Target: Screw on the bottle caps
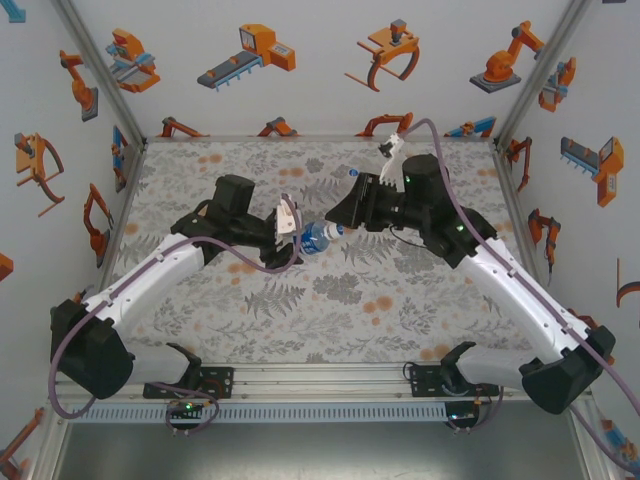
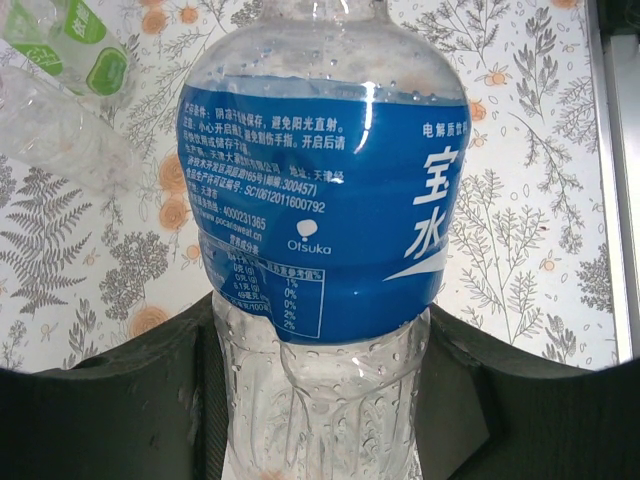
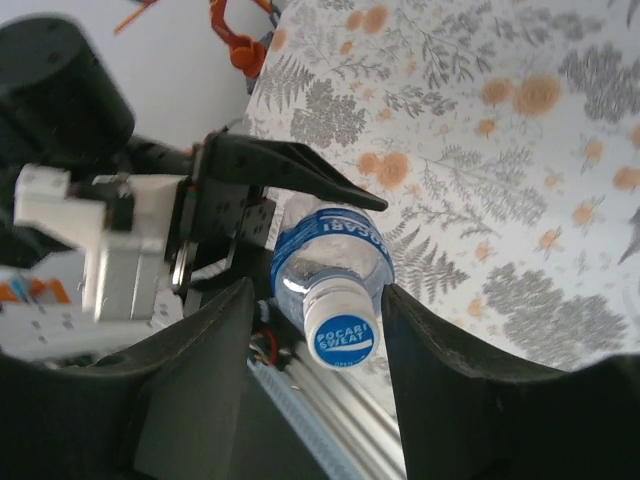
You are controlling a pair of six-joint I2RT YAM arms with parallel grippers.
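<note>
The cap point(image 3: 340, 336), white with white lettering on its blue top, sits on the neck of the blue-label bottle point(image 2: 320, 190) and faces the right wrist camera in the lower middle of that frame. How far it is screwed down cannot be told from here. In the overhead view the bottle lies roughly level, just above the middle of the frame, with its capped end pointing right.

The left gripper point(image 2: 320, 350) pinches the bottle's ribbed clear body below the label. Its dark fingers point(image 2: 110, 410) press in from both lower corners of the left wrist view.

The right gripper point(image 3: 316, 300) stands spread around the cap. There is a clear gap on the cap's left side, while the finger on the right comes so close that it may be touching; the angle leaves that unsure.

In the upper left corner of the left wrist view, the green-tinted bottle point(image 2: 82, 45) lies on the table point(image 1: 330, 300). The plain colourless bottle point(image 2: 50, 130) lies just beside and below it. Both are on their sides, well apart from the held bottle. The table wears a grey fern pattern with orange flowers.
</note>
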